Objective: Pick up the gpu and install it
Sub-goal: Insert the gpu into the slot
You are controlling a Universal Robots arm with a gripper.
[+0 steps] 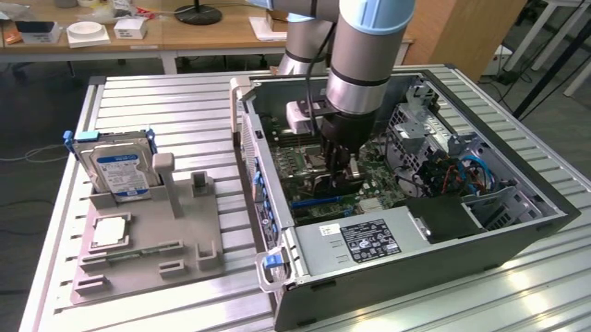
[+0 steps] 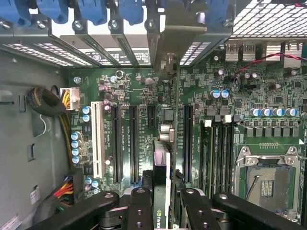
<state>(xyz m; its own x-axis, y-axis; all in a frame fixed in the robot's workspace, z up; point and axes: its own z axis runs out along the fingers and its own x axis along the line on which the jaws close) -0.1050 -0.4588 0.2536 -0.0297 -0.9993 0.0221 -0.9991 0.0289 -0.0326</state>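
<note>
Item: my gripper (image 2: pixel 160 191), jaws partly closed and clamped on the gpu (image 2: pixel 162 160), which sits edge-on between them.
Location: inside the computer case (image 1: pixel 517 238), close over the motherboard (image 2: pixel 201 96), by the long black slots (image 2: pixel 133 139).
Step, as I judge: installing.
Requirement: card edge square with one slot.

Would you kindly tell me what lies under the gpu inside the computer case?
Under the gpu is the green motherboard, with long black expansion slots on either side of the card. What lies straight beneath the card is covered by the card itself.
</note>
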